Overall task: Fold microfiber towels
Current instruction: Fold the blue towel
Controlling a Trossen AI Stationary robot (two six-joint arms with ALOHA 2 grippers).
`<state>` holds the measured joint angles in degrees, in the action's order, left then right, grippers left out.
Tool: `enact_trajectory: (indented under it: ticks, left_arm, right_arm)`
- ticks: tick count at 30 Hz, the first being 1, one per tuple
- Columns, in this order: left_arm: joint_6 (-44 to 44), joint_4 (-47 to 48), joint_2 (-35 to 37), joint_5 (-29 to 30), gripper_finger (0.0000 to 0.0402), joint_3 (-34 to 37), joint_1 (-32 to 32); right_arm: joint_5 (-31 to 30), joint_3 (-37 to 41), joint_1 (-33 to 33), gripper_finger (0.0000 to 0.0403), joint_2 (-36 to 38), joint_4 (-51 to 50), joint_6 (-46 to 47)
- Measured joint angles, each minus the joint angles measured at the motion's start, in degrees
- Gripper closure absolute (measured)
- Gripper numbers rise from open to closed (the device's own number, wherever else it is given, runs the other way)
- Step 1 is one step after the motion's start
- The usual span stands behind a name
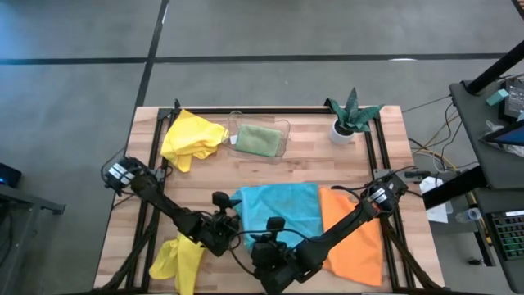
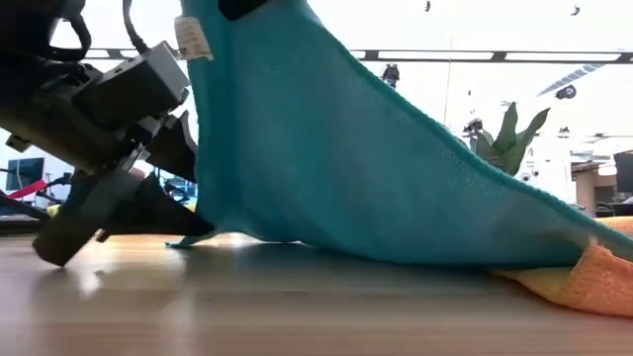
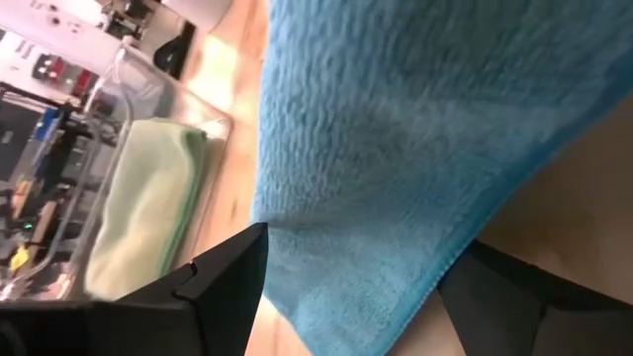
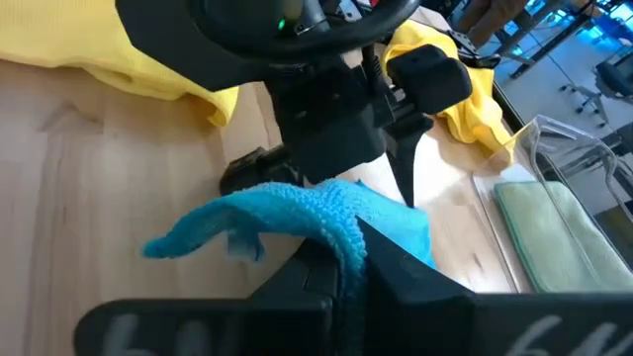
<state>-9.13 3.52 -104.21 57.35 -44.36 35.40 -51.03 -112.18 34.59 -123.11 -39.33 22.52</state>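
The turquoise towel (image 1: 282, 206) lies mid-table. Its near left part is lifted, and its right part rests on the orange towel (image 1: 354, 233). My right gripper (image 1: 266, 238) is shut on its near edge. My left gripper (image 1: 236, 225) is open just left of it. Its fingers (image 3: 232, 282) stand on either side of the towel's hanging edge (image 3: 396, 297). One yellow towel (image 1: 192, 135) lies crumpled at the far left, and another (image 1: 180, 260) at the near left. The sage green towel (image 1: 258, 139) lies folded in the clear tray. My right gripper pinches a bunched bit of the turquoise towel's near edge (image 4: 331, 222) between its two fingers. The cloth folds over the fingertips. The towel hangs from the hold as a slanting sheet (image 2: 376, 168). Its lower edge is on the table and its far right part on the orange towel (image 2: 593, 277). My left gripper has the towel's edge between its open fingers; I cannot tell whether it touches the cloth.
The clear plastic tray (image 1: 282, 129) stands at the far middle. A small plant in a white pot (image 1: 348, 123) stands at the far right. A dark frame rail (image 1: 270, 110) runs along the table's far edge. Bare wood shows in front of the turquoise towel (image 2: 297, 307).
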Motion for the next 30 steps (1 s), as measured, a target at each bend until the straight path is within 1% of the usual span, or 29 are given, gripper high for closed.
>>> enact_trajectory:
  ticks: [7, 10, 13, 15, 18, 22, 27, 28, 30]
  left_arm:
    - [-0.2, 3.1, 0.4, 0.7, 0.0141, 0.6, -0.4]
    - [-2.3, 3.4, 0.4, 0.6, 0.0142, 1.2, -0.6]
    - [-5.0, 3.6, 0.4, 1.7, 0.0157, 1.7, -0.6]
    - [-5.6, 3.6, 0.4, 1.7, 0.0178, 1.8, -0.6]
    - [-6.6, 3.4, 0.4, 1.7, 0.0221, 2.3, -0.6]
    - [-10.3, 3.5, 0.4, 0.8, 0.0285, 3.2, -0.8]
    - [-10.4, 3.4, 1.2, -0.9, 0.038, 3.4, -0.8]
    - [-10.2, 3.5, 1.4, -1.4, 0.039, 3.3, -0.9]
    - [-9.7, 3.6, 2.3, -1.5, 0.0394, 3.1, -0.9]
  right_arm:
    - [0.0, 0.0, 0.0, 0.0394, 1.2, -1.2, 0.4]
    - [0.0, 0.0, 0.0, 0.0394, 1.7, -1.1, 0.4]
    - [0.1, 0.0, 0.0, 0.0394, 1.9, -1.2, 0.4]
    - [0.4, 0.0, 0.0, 0.0394, 1.9, -1.3, 0.4]
    - [0.4, 0.0, 0.0, 0.0394, 1.9, -1.7, 0.5]
    - [0.4, 0.0, 0.0, 0.0394, 1.9, -1.9, 0.7]
    - [0.3, 0.0, 0.0, 0.0394, 1.9, -2.5, 0.7]
    - [0.1, 0.0, 0.0, 0.0394, 1.9, -2.5, 0.7]
    - [0.1, 0.0, 0.0, 0.0393, 1.9, -2.4, -0.2]
